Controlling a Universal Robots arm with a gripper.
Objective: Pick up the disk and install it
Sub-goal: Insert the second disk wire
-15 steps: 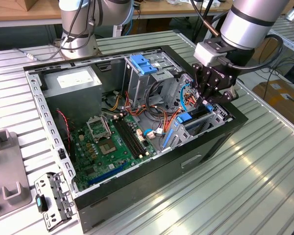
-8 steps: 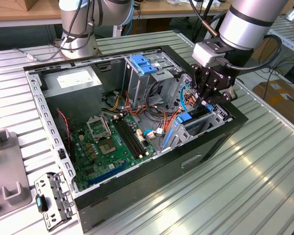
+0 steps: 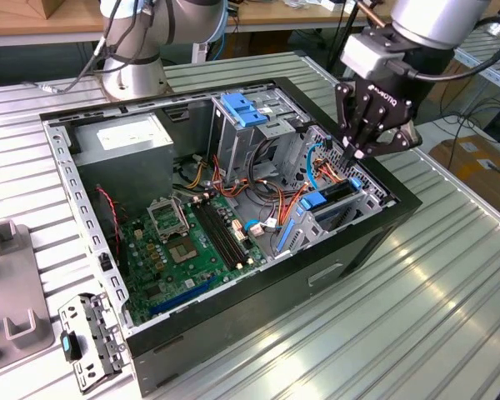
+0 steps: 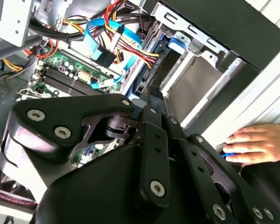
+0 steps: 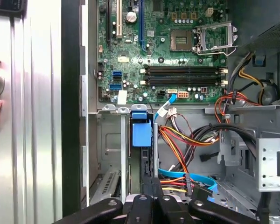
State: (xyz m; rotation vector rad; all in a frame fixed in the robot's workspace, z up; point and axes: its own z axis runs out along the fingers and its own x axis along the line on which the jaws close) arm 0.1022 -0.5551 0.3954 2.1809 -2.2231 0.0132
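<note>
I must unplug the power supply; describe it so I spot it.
Inside the open black computer case, a grey metal box sits in the far corner on the exterior view's left. Unlike the silver drive cage beside it, topped by a blue plastic clip, it bears a white sticker.

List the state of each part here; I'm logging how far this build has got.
Black metal desktop computer case: lying on its side, side panel off.
Silver-grey metal hard disk with blue rails: on edge in the drive cage.
Black gripper: fingers shut, just above the disk.
Square metal processor socket: empty, frame flipped open.
Long black memory slots: empty.
</note>
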